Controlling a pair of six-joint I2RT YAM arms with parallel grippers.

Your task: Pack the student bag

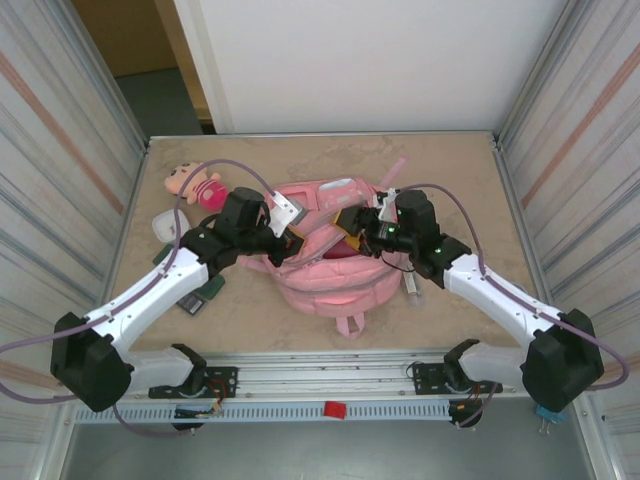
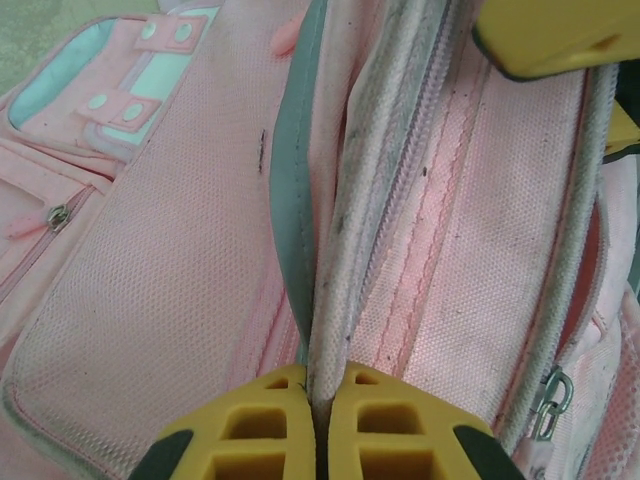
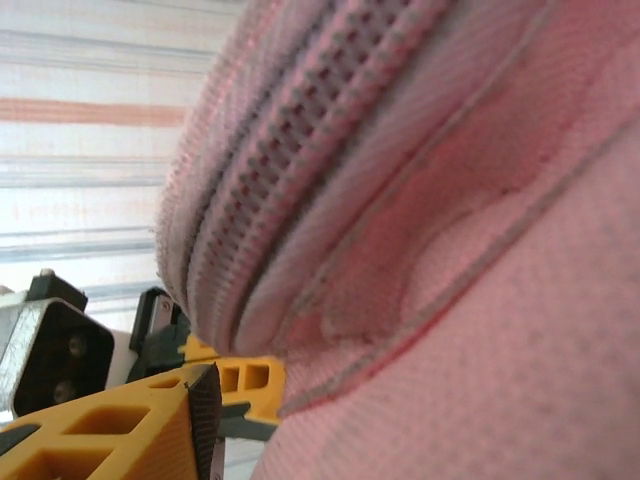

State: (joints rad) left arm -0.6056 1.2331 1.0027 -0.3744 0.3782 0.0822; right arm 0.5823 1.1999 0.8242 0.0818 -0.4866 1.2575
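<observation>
Item 1, student bag (image 1: 330, 275): pink, several zip pockets, lying on the table (image 1: 450, 180) directly beneath both claws.
Item 2, left gripper (image 2: 322, 385): yellow fingers (image 2: 250, 430) clamped together on the bag's grey-white zip trim (image 2: 335, 290), which runs away ahead of the tips.
Item 3, right gripper (image 1: 368, 232): jaws apart, pink zipper tape (image 3: 300, 170) just above its visible finger (image 3: 120, 435).
Item 4, plush doll (image 1: 195, 185): beyond the left claw, apart from the bag.

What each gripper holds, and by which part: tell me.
The left gripper is shut on the bag, pinching its grey zipper edge. The right gripper sits against the bag's zipper; it grips nothing yet.
</observation>
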